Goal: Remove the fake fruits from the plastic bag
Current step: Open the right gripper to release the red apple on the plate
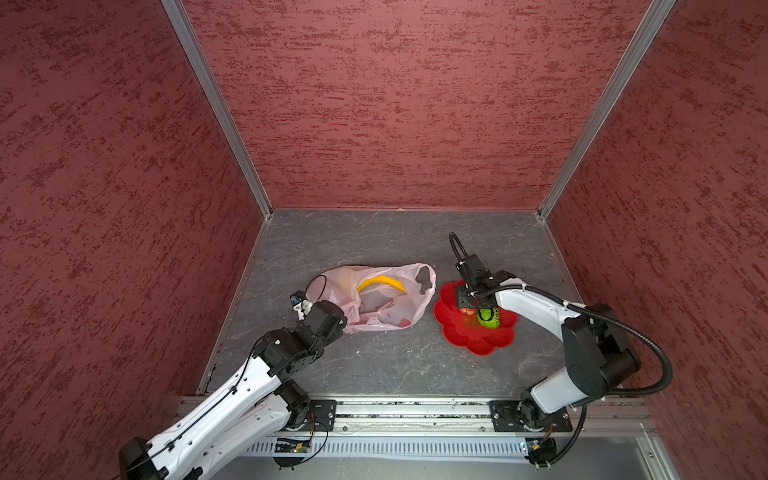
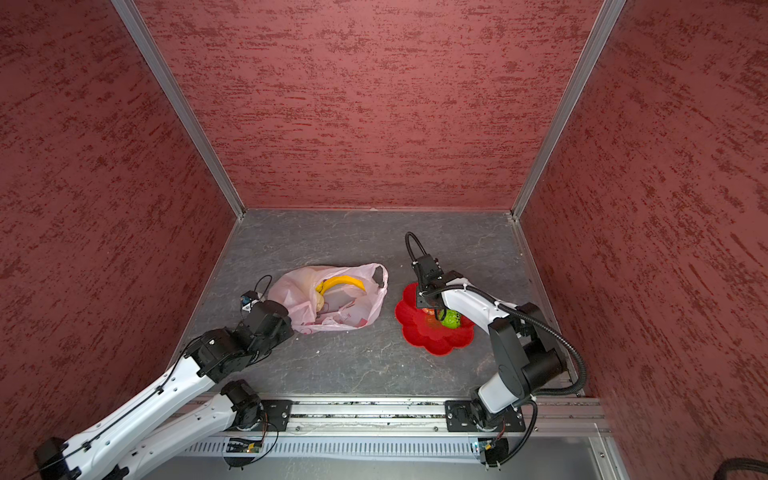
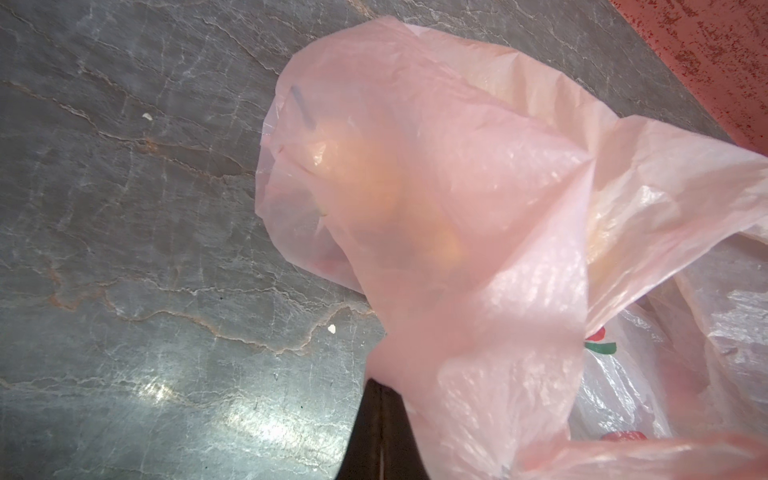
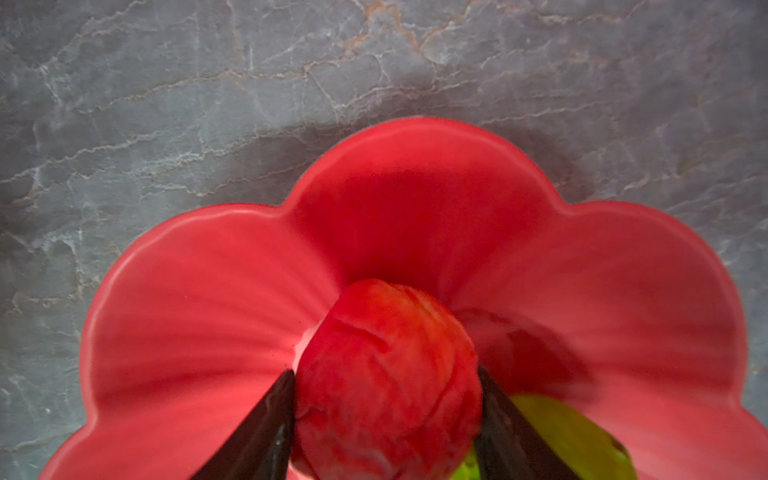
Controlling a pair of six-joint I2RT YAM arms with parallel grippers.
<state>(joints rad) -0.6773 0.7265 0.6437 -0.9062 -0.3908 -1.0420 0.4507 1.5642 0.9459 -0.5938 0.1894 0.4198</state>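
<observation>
One red fruit between right fingers

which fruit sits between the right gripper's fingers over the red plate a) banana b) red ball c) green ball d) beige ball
b: the right wrist view shows the red ball between the fingers of the right gripper, above the red plate, with the green ball beside it.

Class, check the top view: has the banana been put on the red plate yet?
No, the banana lies at the bag's open mouth, well apart from the plate.
</observation>
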